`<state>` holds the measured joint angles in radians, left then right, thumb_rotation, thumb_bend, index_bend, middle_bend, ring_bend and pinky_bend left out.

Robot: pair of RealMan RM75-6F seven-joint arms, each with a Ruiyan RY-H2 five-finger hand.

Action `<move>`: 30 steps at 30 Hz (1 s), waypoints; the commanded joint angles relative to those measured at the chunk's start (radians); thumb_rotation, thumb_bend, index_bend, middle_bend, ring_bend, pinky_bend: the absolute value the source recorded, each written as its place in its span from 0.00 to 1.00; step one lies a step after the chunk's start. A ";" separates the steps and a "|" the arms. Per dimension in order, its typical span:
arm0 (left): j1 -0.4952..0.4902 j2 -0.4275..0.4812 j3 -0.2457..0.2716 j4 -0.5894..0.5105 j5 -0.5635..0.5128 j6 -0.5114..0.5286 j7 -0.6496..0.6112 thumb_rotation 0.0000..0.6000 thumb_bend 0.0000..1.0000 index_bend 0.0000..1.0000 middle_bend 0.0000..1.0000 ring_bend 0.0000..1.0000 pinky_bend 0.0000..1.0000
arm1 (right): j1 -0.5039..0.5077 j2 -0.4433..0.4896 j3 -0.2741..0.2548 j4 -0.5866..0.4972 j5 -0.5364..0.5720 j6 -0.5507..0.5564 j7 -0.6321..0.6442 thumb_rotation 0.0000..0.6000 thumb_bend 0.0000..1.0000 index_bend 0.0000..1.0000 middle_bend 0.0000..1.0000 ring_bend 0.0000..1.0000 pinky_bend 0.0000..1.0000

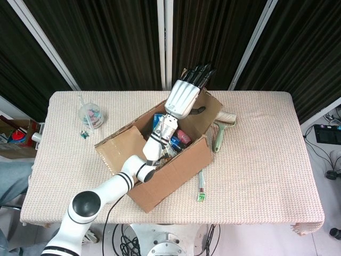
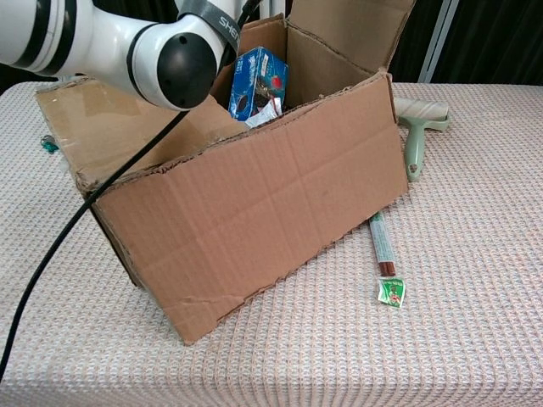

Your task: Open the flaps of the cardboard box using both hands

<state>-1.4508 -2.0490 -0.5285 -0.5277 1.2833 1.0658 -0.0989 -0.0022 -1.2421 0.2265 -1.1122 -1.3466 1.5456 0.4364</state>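
Note:
The cardboard box [image 1: 176,169] stands at an angle in the middle of the table, its long front wall [image 2: 254,203] facing the chest view. My left arm reaches across its top. My left hand [image 1: 185,96] lies flat with straight fingers against the far right flap [image 1: 206,118] and holds nothing. That flap [image 2: 344,30] stands up and leans outward. The near left flap [image 1: 121,146] still lies folded over the box [image 2: 110,127]. Inside, a blue packet [image 2: 259,80] and other small goods show. My right hand is in neither view.
A green lint roller [image 1: 218,136] lies right of the box, partly hidden by the raised flap. A thin tube [image 1: 201,185] lies at the box's front right corner. A clear cup of small items [image 1: 90,114] stands at the table's left rear.

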 commanded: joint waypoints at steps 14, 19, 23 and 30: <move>0.048 0.036 0.074 0.007 0.018 0.067 -0.024 1.00 0.09 0.00 0.00 0.03 0.18 | -0.014 0.005 -0.008 -0.014 -0.007 0.014 0.000 1.00 0.32 0.00 0.00 0.00 0.00; 0.215 0.195 0.131 -0.212 0.034 0.146 0.018 1.00 0.13 0.00 0.00 0.03 0.18 | -0.008 0.012 -0.014 -0.029 -0.034 0.030 -0.010 1.00 0.32 0.00 0.00 0.00 0.00; 0.391 0.400 0.187 -0.499 0.021 0.187 0.093 1.00 0.13 0.00 0.00 0.04 0.19 | 0.003 0.033 -0.018 -0.066 -0.073 0.056 -0.040 1.00 0.32 0.00 0.00 0.00 0.00; 0.682 0.831 0.321 -0.988 -0.029 0.190 0.166 1.00 0.10 0.07 0.05 0.05 0.19 | 0.064 0.100 -0.017 -0.193 -0.186 0.092 -0.123 1.00 0.32 0.00 0.00 0.00 0.00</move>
<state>-0.9918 -1.5110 -0.3197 -1.2174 1.2864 1.2302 -0.0015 0.0386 -1.1648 0.2080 -1.2669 -1.4983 1.6224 0.3456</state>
